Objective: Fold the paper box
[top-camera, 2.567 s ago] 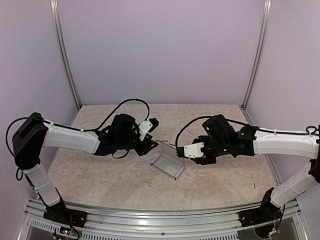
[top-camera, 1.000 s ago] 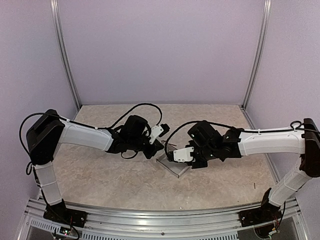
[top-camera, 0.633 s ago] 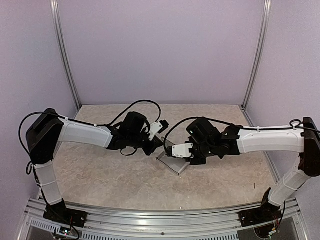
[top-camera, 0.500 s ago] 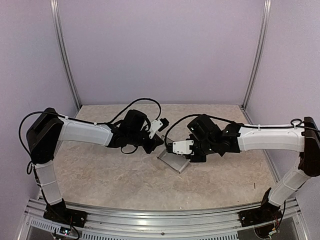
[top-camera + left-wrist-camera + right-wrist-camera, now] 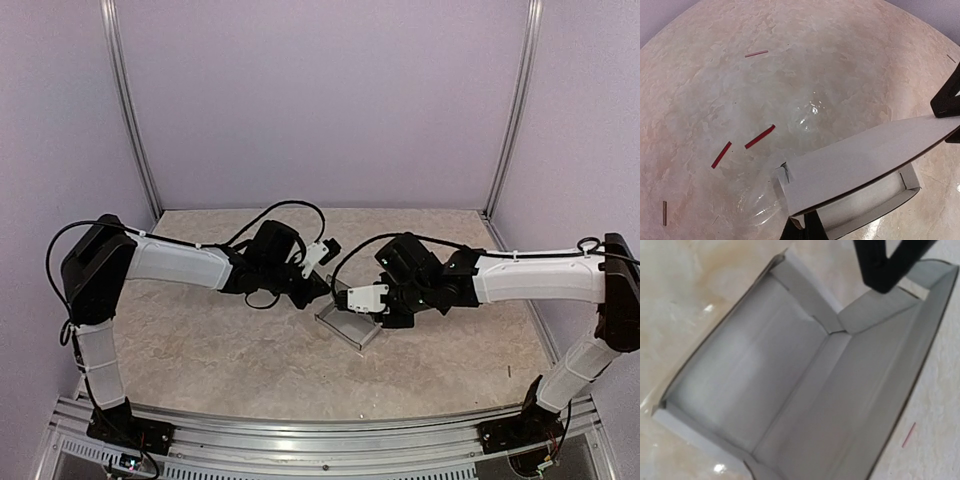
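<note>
Left jaws first: they're shut. The left wrist view gives me two dark fingertips, shut together, poking in at the bottom edge, right under the near corner of the paper box [image 5: 860, 165]. There's also a dark wedge [image 5: 946, 97] touching the far corner of the big flap [image 5: 875, 155] at the right edge of the frame. Whose wedge that is, no idea from here.

Right jaws, can't tell. The right wrist view looks straight down into the box, and a dark forked shape [image 5: 890, 265] comes in from the top and sits against the small end flap [image 5: 877, 312].

From overhead, both sets of jaws are apart, at opposite ends of the box's big flap. The left arm [image 5: 180, 262] reaches in from the left and the right arm [image 5: 540, 278] from the right.

The box itself sits on the table [image 5: 200, 350], roughly mid-table and turned diagonal. It's a shallow open tray, walls up, plain white inside. The big flap stands off one long side and leans over the tray.

A few thin red strips [image 5: 760, 136] lie scattered on the table beyond the box, well apart from it. One more shows in the right wrist view, near the flap's edge.
</note>
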`<state>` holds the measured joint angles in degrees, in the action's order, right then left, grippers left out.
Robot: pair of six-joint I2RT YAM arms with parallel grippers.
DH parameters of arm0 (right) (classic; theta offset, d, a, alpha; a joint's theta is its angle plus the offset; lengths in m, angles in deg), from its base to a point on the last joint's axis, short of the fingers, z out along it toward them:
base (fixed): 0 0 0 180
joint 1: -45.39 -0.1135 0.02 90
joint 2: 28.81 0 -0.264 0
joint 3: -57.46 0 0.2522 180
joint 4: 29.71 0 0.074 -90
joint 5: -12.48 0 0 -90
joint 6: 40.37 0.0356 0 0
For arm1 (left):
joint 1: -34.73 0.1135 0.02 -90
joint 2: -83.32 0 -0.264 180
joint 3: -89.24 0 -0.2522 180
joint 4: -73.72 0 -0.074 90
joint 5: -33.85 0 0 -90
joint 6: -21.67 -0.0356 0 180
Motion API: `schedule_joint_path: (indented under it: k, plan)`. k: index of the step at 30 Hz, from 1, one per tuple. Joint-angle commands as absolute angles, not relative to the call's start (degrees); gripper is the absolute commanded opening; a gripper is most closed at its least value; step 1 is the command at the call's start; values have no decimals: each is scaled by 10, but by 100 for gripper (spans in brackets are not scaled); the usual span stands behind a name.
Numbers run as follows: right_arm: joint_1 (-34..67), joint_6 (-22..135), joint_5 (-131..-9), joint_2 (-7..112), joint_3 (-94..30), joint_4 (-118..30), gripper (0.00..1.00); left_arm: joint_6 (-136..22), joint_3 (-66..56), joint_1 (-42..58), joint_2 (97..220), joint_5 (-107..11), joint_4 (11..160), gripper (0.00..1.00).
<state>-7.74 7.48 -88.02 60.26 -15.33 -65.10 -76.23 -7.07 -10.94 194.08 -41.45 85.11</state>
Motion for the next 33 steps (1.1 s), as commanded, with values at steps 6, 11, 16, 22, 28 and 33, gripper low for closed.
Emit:
schedule_joint_path:
  k: [6, 11, 16, 22, 28, 33]
  plan:
    - [-109, 49, -891, 600, -120, -611, 31, -751, -73, -132, 1956, -370, 848, 0]
    - [-121, 46, -900, 610, -120, -609, 31, -747, -93, -137, 1952, -377, 841, 0]
    - [-130, 43, -913, 620, -124, -605, 31, -741, -113, -137, 1940, -381, 829, 0]
    - [-137, 45, -917, 626, -133, -608, 31, -737, -117, -139, 1934, -376, 837, 0]
    - [-163, 36, -936, 646, -126, -598, 31, -727, -160, -140, 1931, -384, 815, 0]
    - [-182, 24, -948, 667, -127, -587, 31, -717, -188, -140, 1919, -390, 799, 0]
